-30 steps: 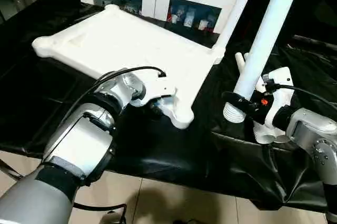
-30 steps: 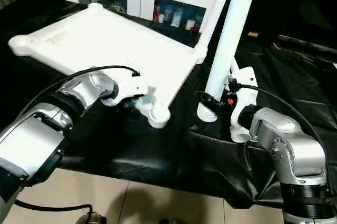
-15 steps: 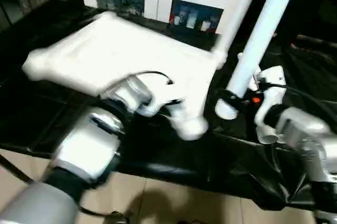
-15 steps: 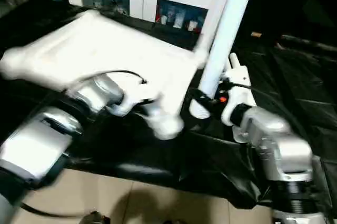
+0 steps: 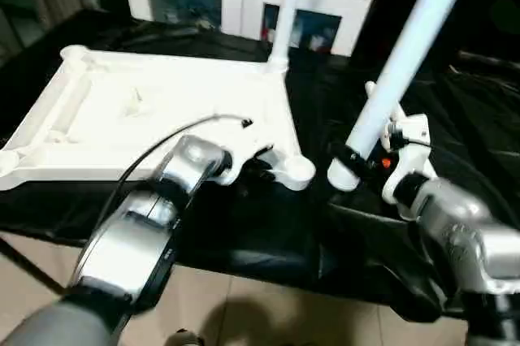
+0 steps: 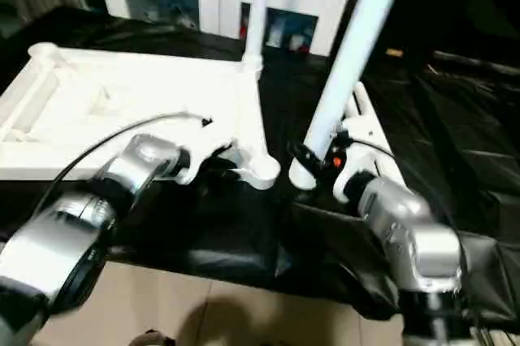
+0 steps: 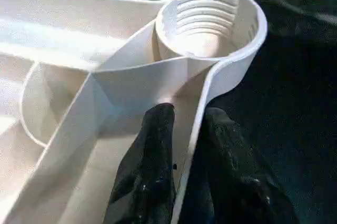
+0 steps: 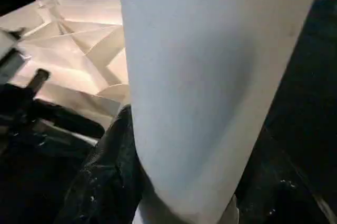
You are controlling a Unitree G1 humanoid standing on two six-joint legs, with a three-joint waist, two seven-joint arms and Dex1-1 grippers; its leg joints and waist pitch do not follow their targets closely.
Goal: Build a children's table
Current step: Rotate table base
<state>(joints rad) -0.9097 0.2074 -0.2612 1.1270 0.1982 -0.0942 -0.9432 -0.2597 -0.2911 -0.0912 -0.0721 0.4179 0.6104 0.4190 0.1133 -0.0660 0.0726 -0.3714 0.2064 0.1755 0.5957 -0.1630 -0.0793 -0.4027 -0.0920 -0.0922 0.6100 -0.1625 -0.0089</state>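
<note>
The table top (image 5: pixel 162 110) lies ribs-up on the black surface (image 5: pixel 479 118), one leg (image 5: pixel 284 5) already standing. The left gripper (image 7: pixel 181 145) pinches its rim beside the empty threaded socket (image 7: pixel 210 21); the right gripper (image 6: pixel 313 155) clamps a loose leg (image 5: pixel 398 62), which next needs lining up over that socket and screwing in.

White tabletop (image 5: pixel 146 118), ribbed side up on black table (image 5: pixel 268 224), one leg (image 5: pixel 284 5) fitted; right claw (image 5: pixel 351 159) clasps loose leg (image 5: pixel 398 62).
</note>
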